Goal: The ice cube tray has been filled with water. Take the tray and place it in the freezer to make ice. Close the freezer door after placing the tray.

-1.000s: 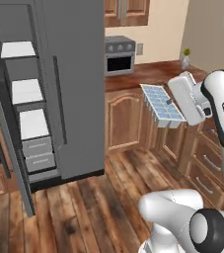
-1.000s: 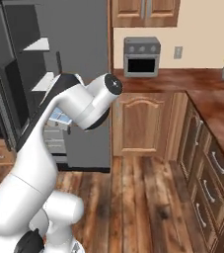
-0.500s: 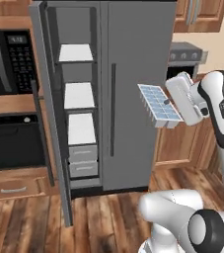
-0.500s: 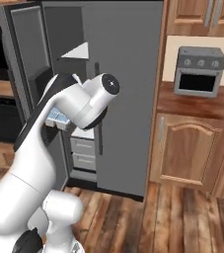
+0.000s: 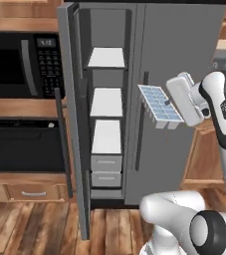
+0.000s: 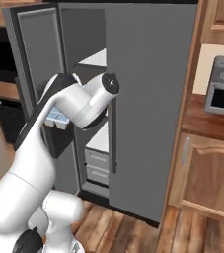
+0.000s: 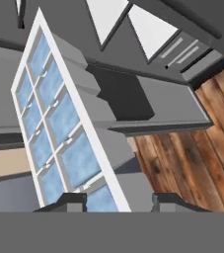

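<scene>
Ice cube tray (image 5: 159,103) in pincer (image 7: 116,201) (cells up), long axis toward freezer (image 5: 107,114).

Glossy white rounded arm links meet at dark grey joint bands, one bearing small pale lettering. The hand (image 5: 168,110) is a boxy white block with two small dark fingertips (image 7: 69,201). A dark disc caps one joint.

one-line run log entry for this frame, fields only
phase: carry to freezer | hand: shut on ice cube tray | tray: airborne, about level | freezer door: open | freezer: shelves bare
</scene>
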